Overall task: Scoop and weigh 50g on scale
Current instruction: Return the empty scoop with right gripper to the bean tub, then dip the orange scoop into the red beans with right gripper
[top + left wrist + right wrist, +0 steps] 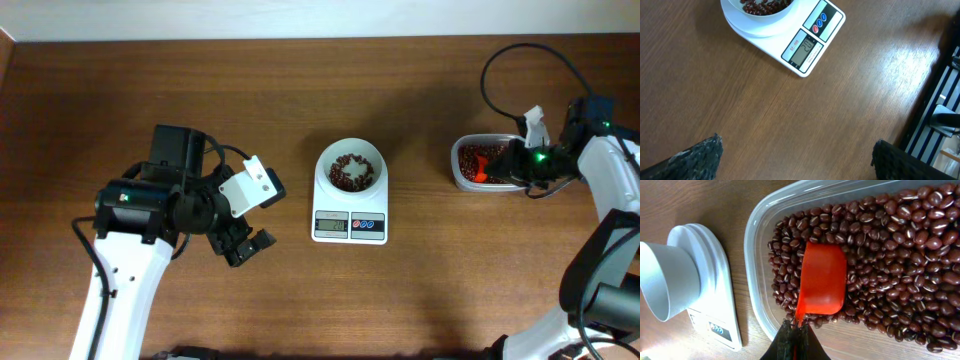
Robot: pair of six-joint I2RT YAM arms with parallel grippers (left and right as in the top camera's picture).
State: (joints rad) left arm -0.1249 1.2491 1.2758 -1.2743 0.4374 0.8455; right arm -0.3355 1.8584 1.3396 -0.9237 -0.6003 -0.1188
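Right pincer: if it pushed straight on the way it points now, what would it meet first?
The right pincer, shut on the orange-red scoop, points into the clear tub. Straight on, the scoop would likely press into the beans first; depth is unclear.

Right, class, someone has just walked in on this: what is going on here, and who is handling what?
The right gripper is shut on the handle of an orange-red scoop, which lies among the beans in the clear tub on the right of the table. The scale stands mid-table with some beans already in its bowl. The left gripper is open and empty, above bare wood to the left of the scale.
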